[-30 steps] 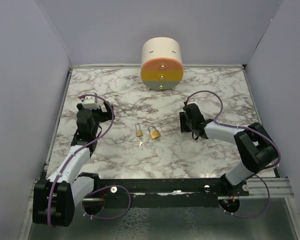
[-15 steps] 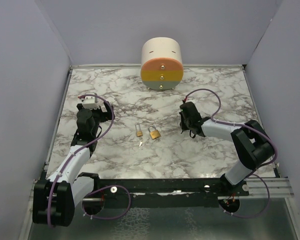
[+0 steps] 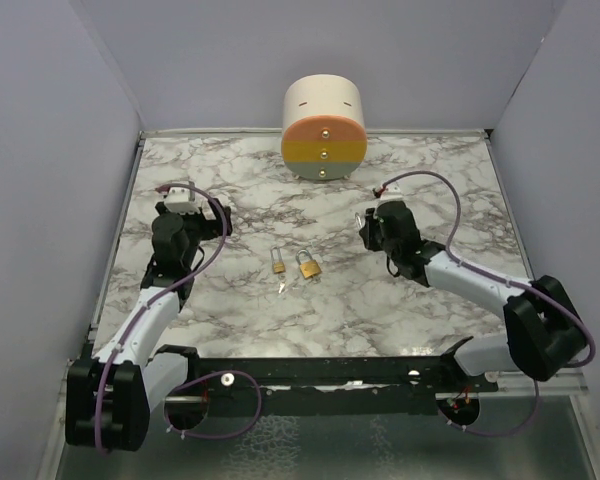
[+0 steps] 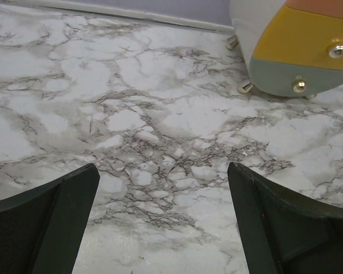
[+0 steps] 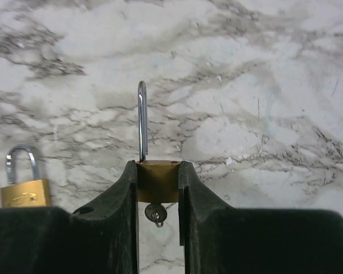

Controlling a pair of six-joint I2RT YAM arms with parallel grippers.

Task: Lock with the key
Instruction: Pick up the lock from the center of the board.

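Observation:
My right gripper point(image 5: 158, 171) is shut on the brass body of a padlock point(image 5: 157, 181). Its steel shackle point(image 5: 142, 121) points away from me, seen edge-on. A small key point(image 5: 155, 214) sticks out of the padlock's underside, between the fingers point(image 5: 117, 200). In the top view that gripper point(image 3: 368, 228) hovers right of centre. Two more padlocks point(image 3: 277, 262) point(image 3: 309, 266) lie mid-table with a loose key point(image 3: 282, 288) just below them. One of them point(image 5: 26, 187) shows at the left of the right wrist view. My left gripper point(image 4: 163, 222) point(image 3: 212, 222) is open over bare marble.
A cream drum point(image 3: 324, 128) with orange, yellow and grey-green drawer fronts and brass knobs stands at the back centre, also in the left wrist view point(image 4: 297, 51). Lavender walls enclose the marble table point(image 3: 430, 180) on three sides.
The right jaws closed on the padlock body. The right arm swung its elbow out to the right and lifted the gripper higher off the table. The left arm barely moved.

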